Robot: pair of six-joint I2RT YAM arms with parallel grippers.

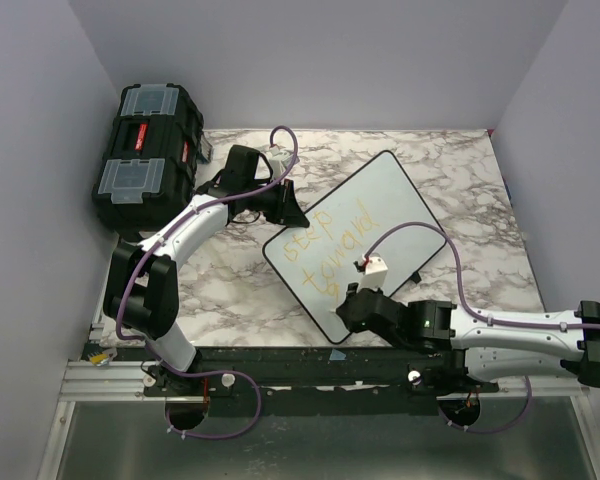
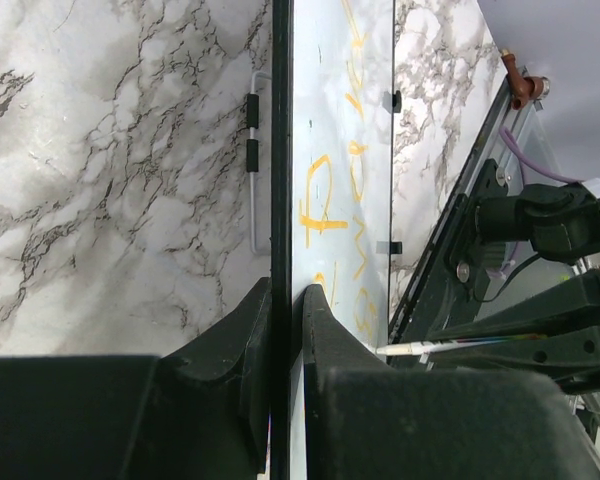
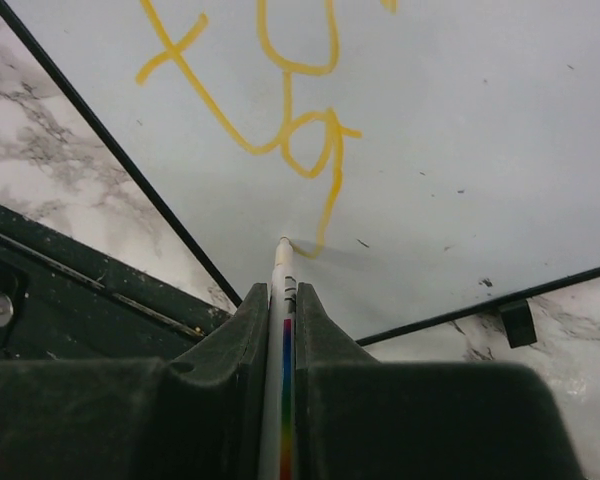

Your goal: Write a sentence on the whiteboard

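Right hand [image 3: 283,292] tight on marker [image 3: 284,350], tip on whiteboard [image 3: 460,120] only in wrist view; left hand [image 2: 287,290] tight on rim [image 2: 280,150].

Board askew at mid-table, toolbox behind it to the left
The whiteboard [image 1: 400,195] is held up over the table [image 1: 240,285], turned corner-on to the arms, with the sentence [image 1: 325,245] on its left half. The toolbox [image 1: 145,155] stands in the far left corner, apart from the whiteboard. The left gripper [image 2: 287,290] straddles the whiteboard's left edge. The right gripper [image 3: 282,295] sits at its near corner, marker [image 3: 284,262] tip touching the whiteboard.
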